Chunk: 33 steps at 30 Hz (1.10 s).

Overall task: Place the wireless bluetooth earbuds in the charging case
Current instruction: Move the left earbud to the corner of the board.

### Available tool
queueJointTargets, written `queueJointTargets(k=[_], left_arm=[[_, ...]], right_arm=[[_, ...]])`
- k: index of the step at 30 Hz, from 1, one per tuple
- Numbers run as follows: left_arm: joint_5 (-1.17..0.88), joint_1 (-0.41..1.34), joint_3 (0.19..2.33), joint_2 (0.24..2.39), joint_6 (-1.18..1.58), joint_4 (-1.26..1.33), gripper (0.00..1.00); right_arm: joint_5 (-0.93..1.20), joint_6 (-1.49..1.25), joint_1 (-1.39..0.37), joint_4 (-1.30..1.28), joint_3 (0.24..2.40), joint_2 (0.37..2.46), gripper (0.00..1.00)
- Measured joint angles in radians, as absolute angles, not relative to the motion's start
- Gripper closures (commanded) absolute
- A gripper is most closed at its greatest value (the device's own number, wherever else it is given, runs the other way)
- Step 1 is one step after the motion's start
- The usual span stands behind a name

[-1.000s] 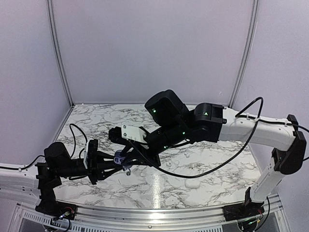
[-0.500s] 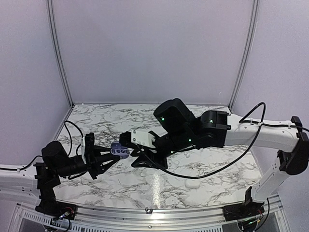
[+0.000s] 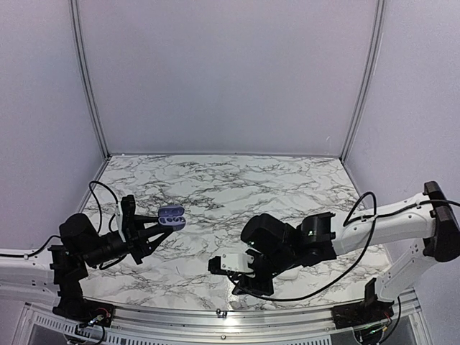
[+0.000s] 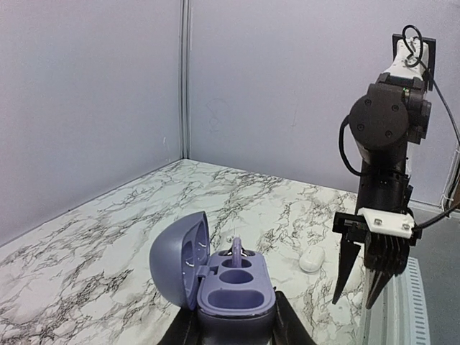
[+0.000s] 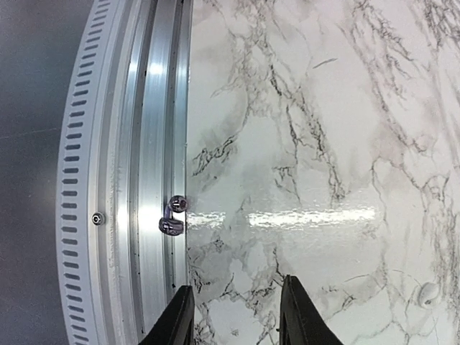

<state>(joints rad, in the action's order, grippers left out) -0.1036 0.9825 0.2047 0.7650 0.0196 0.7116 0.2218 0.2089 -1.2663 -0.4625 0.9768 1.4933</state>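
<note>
My left gripper (image 3: 164, 221) is shut on an open purple charging case (image 3: 172, 215) and holds it above the table's left side. In the left wrist view the case (image 4: 233, 287) sits between the jaws with its lid up. One purple earbud (image 4: 237, 251) stands in its far slot and the nearer slots are empty. My right gripper (image 3: 241, 279) is open and empty, low over the front edge. In the right wrist view a dark shiny earbud (image 5: 173, 215) lies on the metal rail (image 5: 122, 180), ahead and left of the open right gripper (image 5: 237, 316).
A shut white case (image 4: 312, 259) lies on the marble table (image 3: 237, 187) beyond the purple one. A small white bud (image 5: 428, 293) lies on the marble at the right. The right gripper (image 4: 359, 284) hangs beside the rail. Walls close in the back and sides.
My right arm has drawn back from the purple case and swung down to the table's front edge. My left gripper has lifted the case slightly up and to the left.
</note>
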Motion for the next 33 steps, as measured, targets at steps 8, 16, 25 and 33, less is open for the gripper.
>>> queueJointTargets(k=[8, 16, 25, 33], left_arm=[[-0.104, 0.982, 0.205, 0.758, 0.02, 0.71, 1.0], [-0.104, 0.982, 0.205, 0.754, 0.02, 0.711, 1.0], [-0.104, 0.982, 0.205, 0.743, 0.02, 0.71, 1.0], [-0.104, 0.982, 0.205, 0.742, 0.019, 0.711, 1.0]], right_arm=[[0.194, 0.168, -1.347, -0.337, 0.937, 1.615, 0.67], [0.177, 0.149, -1.41, -0.247, 0.927, 1.657, 0.66], [0.172, 0.148, -1.426, -0.212, 0.926, 1.723, 0.67], [0.139, 0.151, -1.427, -0.203, 0.917, 1.732, 0.74]])
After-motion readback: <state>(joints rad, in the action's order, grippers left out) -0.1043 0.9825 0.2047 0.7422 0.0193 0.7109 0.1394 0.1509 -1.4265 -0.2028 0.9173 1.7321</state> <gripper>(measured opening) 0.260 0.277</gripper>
